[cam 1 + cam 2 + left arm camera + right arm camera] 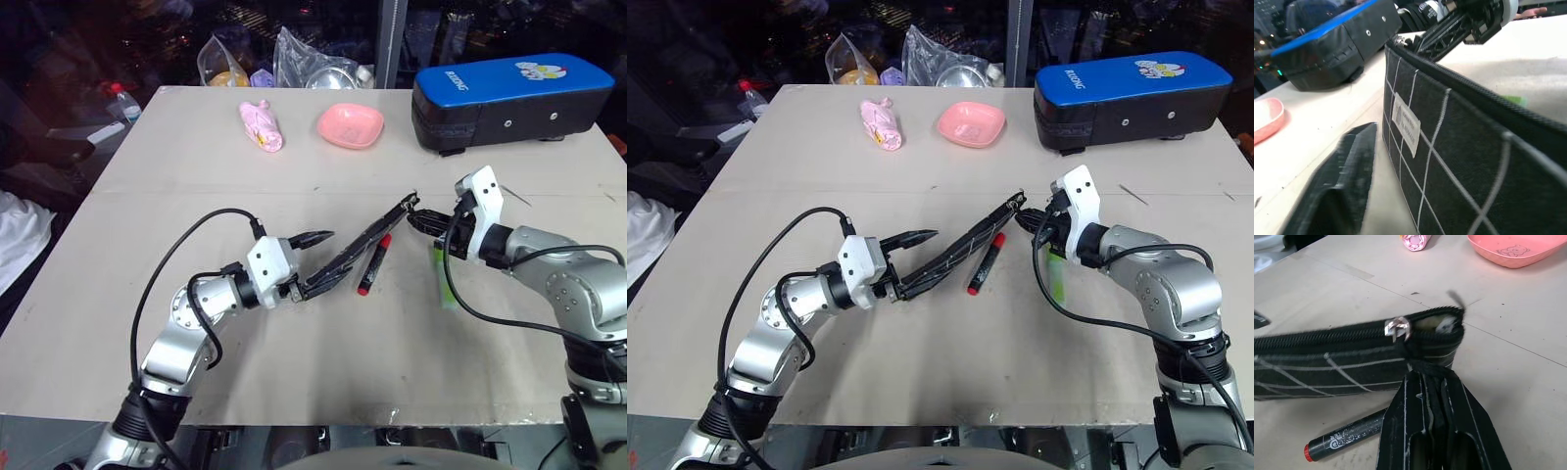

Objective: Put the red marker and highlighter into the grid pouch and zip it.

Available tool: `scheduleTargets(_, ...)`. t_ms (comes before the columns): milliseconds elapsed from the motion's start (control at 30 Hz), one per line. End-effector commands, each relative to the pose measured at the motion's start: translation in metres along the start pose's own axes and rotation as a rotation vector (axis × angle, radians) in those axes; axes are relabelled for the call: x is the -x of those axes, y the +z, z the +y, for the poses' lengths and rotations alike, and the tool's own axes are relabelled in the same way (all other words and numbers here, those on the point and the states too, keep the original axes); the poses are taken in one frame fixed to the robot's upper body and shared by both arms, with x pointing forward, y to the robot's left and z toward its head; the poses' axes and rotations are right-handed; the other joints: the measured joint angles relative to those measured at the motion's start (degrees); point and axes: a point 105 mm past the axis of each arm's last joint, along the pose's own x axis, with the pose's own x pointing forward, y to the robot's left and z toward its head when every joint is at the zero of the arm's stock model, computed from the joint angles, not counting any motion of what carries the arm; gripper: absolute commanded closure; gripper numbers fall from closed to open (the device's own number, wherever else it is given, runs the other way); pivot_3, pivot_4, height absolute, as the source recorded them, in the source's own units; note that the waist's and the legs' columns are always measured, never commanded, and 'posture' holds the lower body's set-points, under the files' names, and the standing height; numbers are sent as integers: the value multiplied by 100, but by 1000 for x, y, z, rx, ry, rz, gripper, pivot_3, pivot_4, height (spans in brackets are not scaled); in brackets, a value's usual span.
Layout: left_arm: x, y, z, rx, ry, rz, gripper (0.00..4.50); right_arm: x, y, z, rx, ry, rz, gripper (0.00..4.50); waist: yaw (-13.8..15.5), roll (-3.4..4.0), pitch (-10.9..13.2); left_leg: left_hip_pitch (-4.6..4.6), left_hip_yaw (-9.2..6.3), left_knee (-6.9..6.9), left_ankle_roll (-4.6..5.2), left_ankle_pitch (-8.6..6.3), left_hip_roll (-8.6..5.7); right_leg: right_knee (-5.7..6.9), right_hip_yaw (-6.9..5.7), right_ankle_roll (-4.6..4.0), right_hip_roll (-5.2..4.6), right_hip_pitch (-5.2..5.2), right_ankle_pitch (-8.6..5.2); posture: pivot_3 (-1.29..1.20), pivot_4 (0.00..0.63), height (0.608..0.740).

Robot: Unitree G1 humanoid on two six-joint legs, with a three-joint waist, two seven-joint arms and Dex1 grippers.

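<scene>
While right gripper (1422, 377) pinches grid pouch (358, 245) | left gripper (312, 262) level, jaws parted, empty

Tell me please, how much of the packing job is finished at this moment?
Nothing is packed yet. The red marker and the highlighter both lie on the table, outside the grid pouch. In hand: the right gripper pinches one end of the pouch, its zipper almost fully closed; the left gripper stands open at the other end. Left: open, load both, zip.

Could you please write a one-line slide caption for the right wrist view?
Right gripper pinches the grid pouch at its zipper end, red marker lying beside it.
</scene>
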Motion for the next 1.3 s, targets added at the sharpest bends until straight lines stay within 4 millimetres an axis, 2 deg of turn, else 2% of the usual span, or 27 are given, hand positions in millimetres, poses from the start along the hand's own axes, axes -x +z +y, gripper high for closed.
scheduleTargets(33, 1, 13, 2, -52, 21, -39, 3408, 3, 7, 6, 34, 8, -31, 4500, -1, 0, 0, 0, -1, 0, 0, 0, 0, 1, 0, 0, 0, 0, 0, 0, 150, 740)
scheduleTargets(100, 1, 15, 2, -61, 26, -50, 4414, 3, 6, 6, 33, 8, -29, 4500, 0, 0, 0, 0, -2, 0, 0, 0, 0, 1, -1, 0, 1, 0, 0, 0, 150, 740)
scheduleTargets(133, 1, 16, 2, -69, 29, -55, 4467, 3, 6, 7, 34, 7, -29, 4500, 0, 0, 0, 0, -3, 0, 0, 0, 0, 1, -1, 0, 1, 0, 0, 0, 150, 740)
scheduleTargets(333, 1, 12, 6, -155, 74, -28, 4467, 4, 6, 10, 43, 12, -26, 4500, -1, 0, 0, 0, -3, 0, 0, 0, 0, 1, -1, 0, 1, 0, 0, 0, 150, 740)
scheduleTargets(600, -5, 10, 11, -376, 135, 4, 4467, 3, 12, 24, 108, 60, -14, 4500, 3, 0, 0, 0, -2, 0, 0, 0, -1, 1, 0, 0, 1, 0, 0, 0, 150, 740)
scheduleTargets(933, -8, 0, 10, -407, 177, 40, 4467, -2, 14, 48, 161, 164, 8, 4500, 0, 0, 0, -1, -4, 0, 0, 0, 0, 2, -1, 0, 0, 0, 0, 0, 150, 740)
scheduleTargets(1300, -6, -6, 10, -418, 195, 64, 4467, -3, 1, 58, 207, 216, 58, 4500, -2, 0, 0, 0, -4, 0, 0, 0, 1, 2, -3, 0, -1, 0, 0, 0, 150, 740)
